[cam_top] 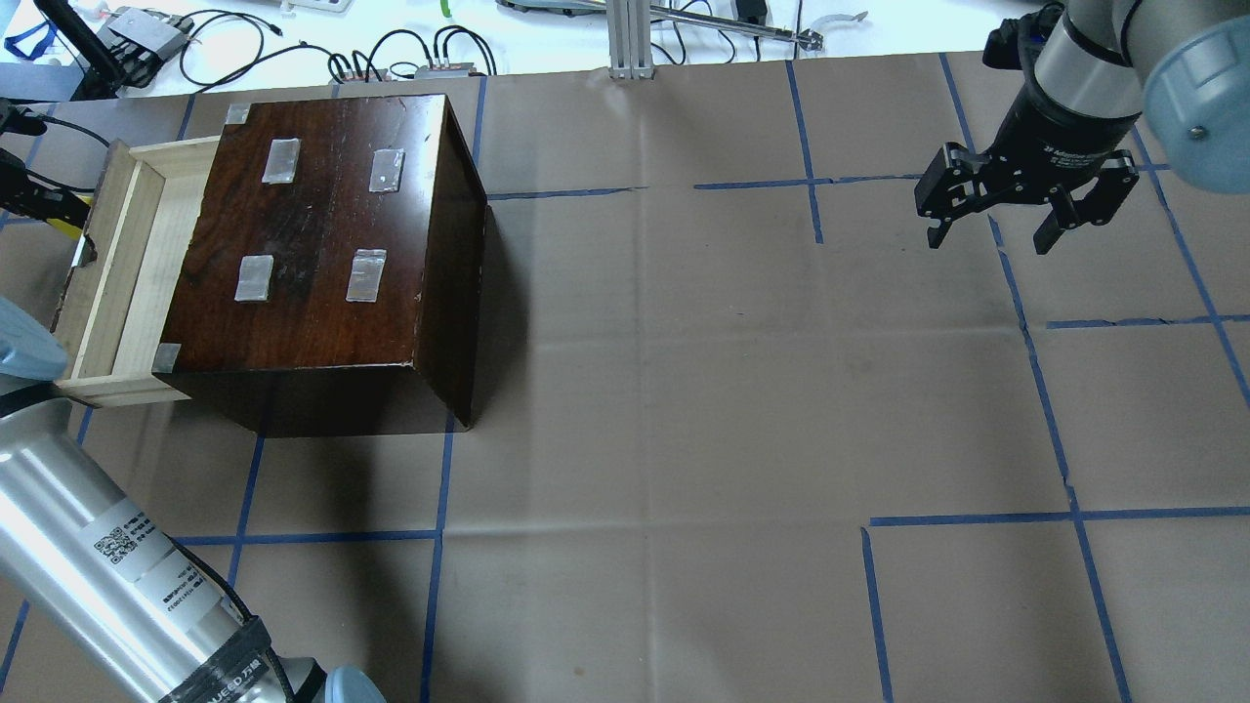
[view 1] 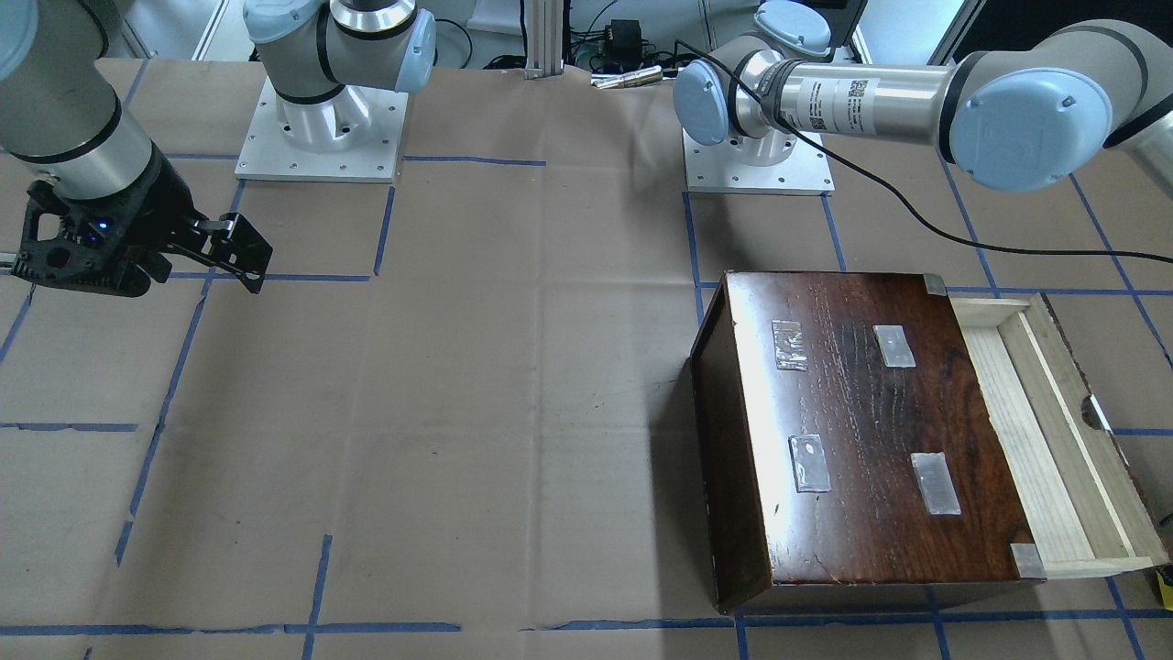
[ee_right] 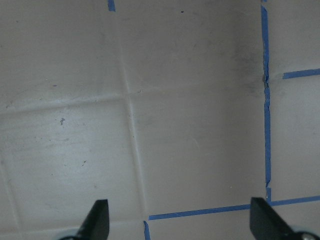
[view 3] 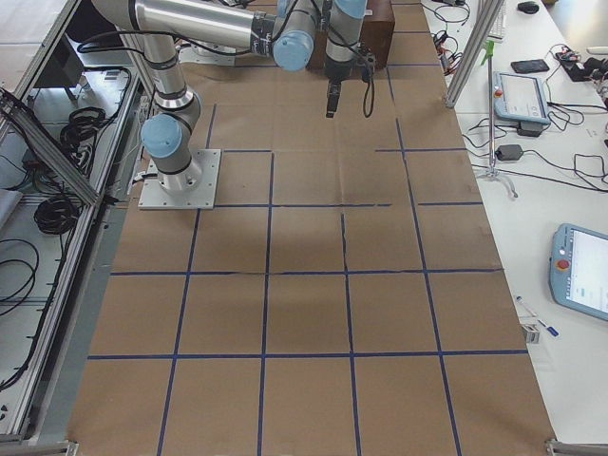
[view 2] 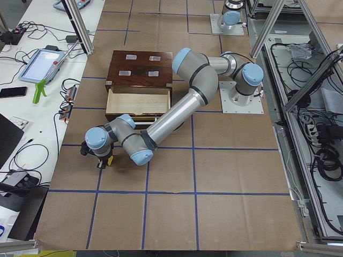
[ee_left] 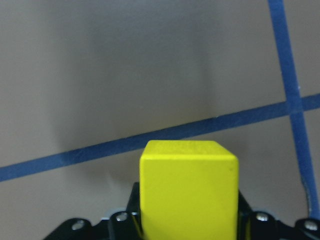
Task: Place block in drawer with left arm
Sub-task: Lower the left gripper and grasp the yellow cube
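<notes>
Pinching the block (ee_left: 187, 192) tight, my left fingers (view 2: 100, 162) hold it up over the surface (view 2: 171, 176), out in front of the drawer (view 2: 138, 99). The block is not in the drawer yet. It hangs above a blue tape line (ee_left: 100, 147), near the open side of the box (cam_top: 322, 225).

The drawer is pulled out, so there is room to drop the block in. I think the pick-up part is done. What is left is this: carry the block over the drawer's front edge, go down a little, let go, and pull away.

My right fingers (ee_right: 98, 220) are spread wide with nothing between them. They hang over the surface, far from the box. As far as I can tell, they have no job here.
</notes>
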